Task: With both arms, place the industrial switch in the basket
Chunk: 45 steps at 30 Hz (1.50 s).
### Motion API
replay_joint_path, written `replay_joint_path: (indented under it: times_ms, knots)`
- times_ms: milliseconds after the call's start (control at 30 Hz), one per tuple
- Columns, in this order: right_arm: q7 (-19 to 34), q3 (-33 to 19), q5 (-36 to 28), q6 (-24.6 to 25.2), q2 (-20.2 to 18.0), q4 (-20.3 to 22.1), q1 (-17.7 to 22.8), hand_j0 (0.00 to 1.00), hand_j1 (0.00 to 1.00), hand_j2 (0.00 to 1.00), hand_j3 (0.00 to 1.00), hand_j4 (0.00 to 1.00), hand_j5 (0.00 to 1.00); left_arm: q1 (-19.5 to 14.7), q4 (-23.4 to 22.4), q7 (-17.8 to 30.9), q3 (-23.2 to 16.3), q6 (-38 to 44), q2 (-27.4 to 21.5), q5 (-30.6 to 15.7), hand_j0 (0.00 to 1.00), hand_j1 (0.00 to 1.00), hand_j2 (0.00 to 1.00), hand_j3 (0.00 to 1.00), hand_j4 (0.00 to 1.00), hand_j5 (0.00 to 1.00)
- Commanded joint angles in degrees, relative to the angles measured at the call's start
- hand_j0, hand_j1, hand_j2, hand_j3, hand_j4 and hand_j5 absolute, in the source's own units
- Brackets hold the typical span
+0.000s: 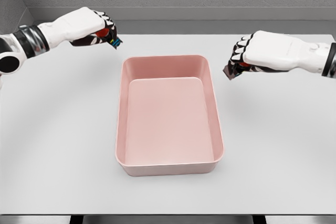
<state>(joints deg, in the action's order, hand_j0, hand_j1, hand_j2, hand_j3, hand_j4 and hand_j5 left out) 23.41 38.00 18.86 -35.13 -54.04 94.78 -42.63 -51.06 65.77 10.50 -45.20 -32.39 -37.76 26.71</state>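
Observation:
A pink rectangular basket (123, 129) sits on the white table (58, 140), and nothing shows inside it. My left hand (103, 30) hovers beyond the basket's far left corner, fingers curled around a small dark industrial switch (114, 41) with red, blue and yellow marks. Just right of the basket's far right corner, my right hand (239, 59) is curled on a second dark switch (230, 71) with a red part. The fingers hide most of both switches. Both hands are outside the basket's rim.
Grey walls stand behind the table's far edge. The table's front edge runs along the bottom of the view, with dark supports below it.

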Motion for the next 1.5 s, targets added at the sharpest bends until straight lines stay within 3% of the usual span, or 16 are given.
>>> replay_joint_path:
  times_ms: [0,133,267,500,633,800,1000,1067,1167,1367,1467]
  knots:
    - [-0.1,0.1,-0.3,0.1,0.2,0.3,-0.1,0.46,0.46,0.46,0.46,0.46,0.46,0.2,5.5,0.1,0.1,0.1,-2.8,-2.5,0.42,0.42,0.42,0.42,0.42,0.42]
    - [-0.1,0.5,-0.3,0.1,1.5,0.6,-0.4,0.46,0.46,0.46,0.46,0.46,0.46,3.5,12.4,0.2,2.9,0.0,-5.0,-3.1,0.43,0.43,0.43,0.43,0.43,0.43]
    - [0.0,0.6,-0.3,0.1,2.4,0.7,-0.4,0.46,0.46,0.46,0.46,0.46,0.46,3.7,15.4,0.4,4.1,-0.6,-5.9,-3.2,0.43,0.43,0.43,0.43,0.43,0.43]
    - [0.2,0.7,-0.3,0.1,4.7,0.7,-0.8,0.46,0.46,0.46,0.46,0.46,0.46,7.7,23.0,0.4,4.9,-0.6,-6.5,-4.7,0.43,0.43,0.43,0.43,0.43,0.43]
    - [0.3,0.8,-0.3,0.1,6.8,0.7,-1.7,0.46,0.46,0.46,0.46,0.46,0.46,8.6,23.4,0.5,4.1,-0.4,-5.7,-4.7,0.43,0.43,0.43,0.43,0.43,0.43]
    - [0.3,2.5,-0.3,0.1,8.1,0.7,-3.2,0.46,0.46,0.46,0.46,0.46,0.46,12.1,23.9,0.5,3.9,-0.3,-2.8,-4.6,0.44,0.44,0.44,0.44,0.44,0.44]
    - [0.3,3.1,-0.3,0.1,8.1,0.7,-3.7,0.46,0.46,0.46,0.46,0.46,0.46,12.4,25.1,0.4,1.1,-0.5,-1.6,-4.6,0.44,0.44,0.44,0.44,0.44,0.44]
    - [0.3,3.1,-0.3,0.1,8.3,0.7,-3.8,0.46,0.46,0.46,0.46,0.46,0.46,12.5,25.7,0.2,1.1,-0.5,-1.6,-4.6,0.51,0.51,0.51,0.51,0.51,0.51]
    - [0.3,3.2,-0.3,0.1,8.5,0.7,-4.0,0.46,0.46,0.46,0.46,0.46,0.46,12.3,26.2,-0.2,1.2,-0.5,-1.7,-4.7,1.00,1.00,1.00,1.00,1.00,1.00]
    - [0.3,3.2,-0.3,0.1,8.5,0.7,-4.4,0.46,0.46,0.46,0.46,0.46,0.46,12.3,27.0,-0.6,1.4,-0.8,-2.5,-4.7,1.00,1.00,1.00,1.00,1.00,1.00]
    - [0.3,3.3,-0.3,0.1,8.5,0.6,-4.4,0.46,0.46,0.46,0.46,0.46,0.46,11.8,29.6,-0.2,1.9,-0.8,-9.7,-7.2,1.00,1.00,1.00,1.00,1.00,1.00]
